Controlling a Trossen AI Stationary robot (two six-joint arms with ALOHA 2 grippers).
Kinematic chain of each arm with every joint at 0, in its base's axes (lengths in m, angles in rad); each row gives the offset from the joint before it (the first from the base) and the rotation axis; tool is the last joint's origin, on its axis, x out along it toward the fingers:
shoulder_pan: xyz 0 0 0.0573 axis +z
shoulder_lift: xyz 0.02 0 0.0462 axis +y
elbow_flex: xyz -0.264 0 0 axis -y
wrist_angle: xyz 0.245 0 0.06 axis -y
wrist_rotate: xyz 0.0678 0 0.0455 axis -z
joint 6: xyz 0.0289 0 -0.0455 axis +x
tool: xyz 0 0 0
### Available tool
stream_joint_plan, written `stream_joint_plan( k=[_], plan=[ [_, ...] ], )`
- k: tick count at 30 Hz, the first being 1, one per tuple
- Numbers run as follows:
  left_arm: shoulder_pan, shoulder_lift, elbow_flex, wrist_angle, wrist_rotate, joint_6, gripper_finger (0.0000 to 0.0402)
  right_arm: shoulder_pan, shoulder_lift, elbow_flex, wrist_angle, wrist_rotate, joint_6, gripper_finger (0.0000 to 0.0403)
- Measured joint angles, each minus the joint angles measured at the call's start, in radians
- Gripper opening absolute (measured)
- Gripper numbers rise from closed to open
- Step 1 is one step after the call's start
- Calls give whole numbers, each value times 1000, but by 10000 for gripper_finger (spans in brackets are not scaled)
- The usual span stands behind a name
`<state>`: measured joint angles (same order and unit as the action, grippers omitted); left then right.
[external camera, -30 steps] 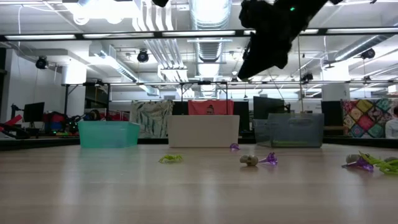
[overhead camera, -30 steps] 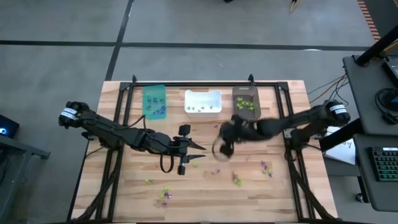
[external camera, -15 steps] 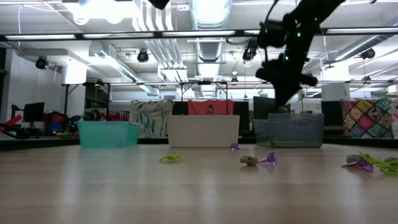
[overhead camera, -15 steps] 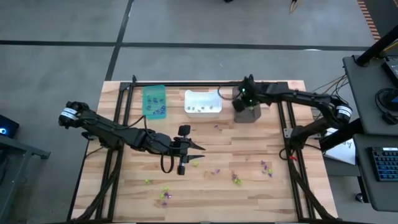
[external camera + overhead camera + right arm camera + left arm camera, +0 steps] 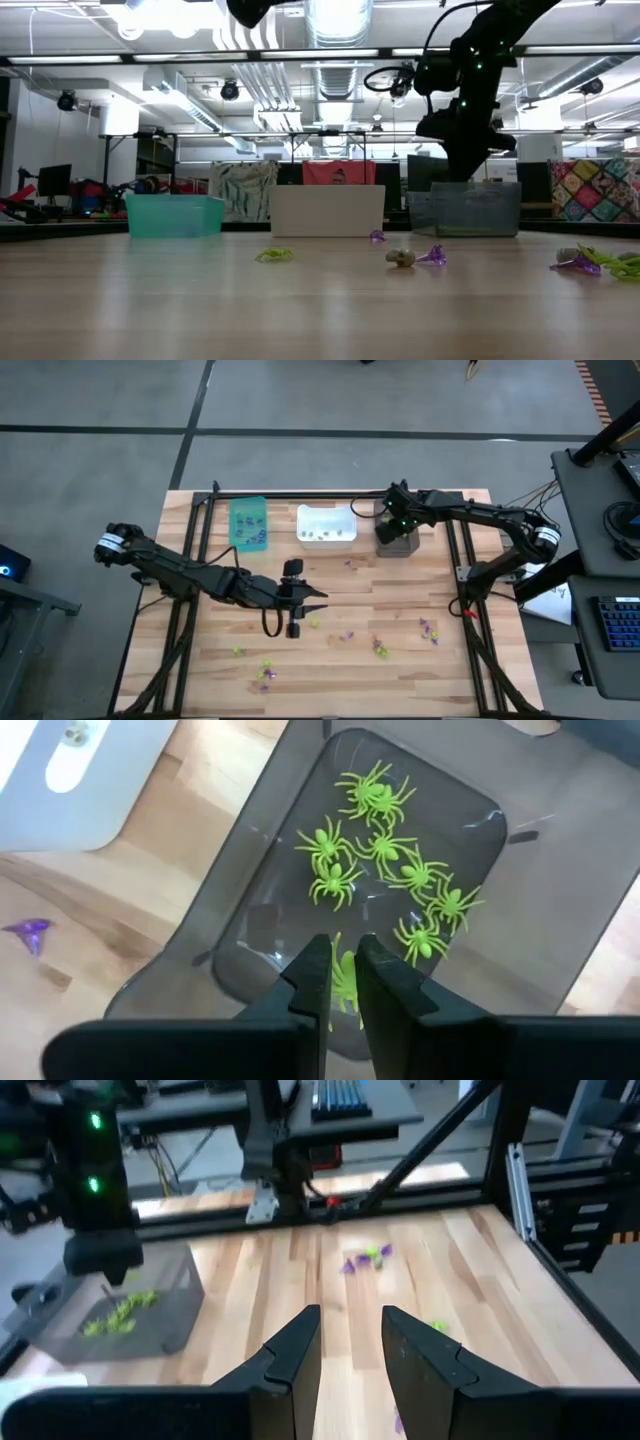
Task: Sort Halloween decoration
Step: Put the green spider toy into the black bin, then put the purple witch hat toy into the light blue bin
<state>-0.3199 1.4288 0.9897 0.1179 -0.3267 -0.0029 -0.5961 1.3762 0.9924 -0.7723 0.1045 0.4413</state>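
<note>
Lime-green spider (image 5: 343, 982) pinched in the narrow right gripper (image 5: 338, 982) now hangs over the dark bin (image 5: 555, 935), carried there from mid-table; release should come next. Left gripper (image 5: 350, 1342) waits mid-table, fingers slightly apart, holding nothing.

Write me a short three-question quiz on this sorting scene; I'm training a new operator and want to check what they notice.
1. True or false: the right end effector hangs over the white bin.
2. Multiple choice: what lies in the dark bin? A) purple trinkets B) lime-green spiders C) nothing
3. Fill in: the left end effector sits over the bare ____, holding nothing.

Key:
1. False; it hangs over the dark bin, pinching a lime-green spider.
2. B
3. table
</note>
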Motion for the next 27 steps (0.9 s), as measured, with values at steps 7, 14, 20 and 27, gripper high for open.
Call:
stream_joint_plan(
  k=[7, 14, 20, 27],
  plan=[
    [0, 1, 0, -58, -5, -63, 91, 0, 0, 0, 1, 1, -15, 77],
    [0, 13, 0, -88, -5, -105, 91, 0, 0, 0, 3, 1, -15, 115],
    [0, 16, 0, -152, -5, -161, 91, 0, 0, 0, 3, 1, -15, 116],
    [-1, 16, 0, -250, -4, -239, 91, 3, -23, 0, 0, 0, -15, 116]
  ],
)
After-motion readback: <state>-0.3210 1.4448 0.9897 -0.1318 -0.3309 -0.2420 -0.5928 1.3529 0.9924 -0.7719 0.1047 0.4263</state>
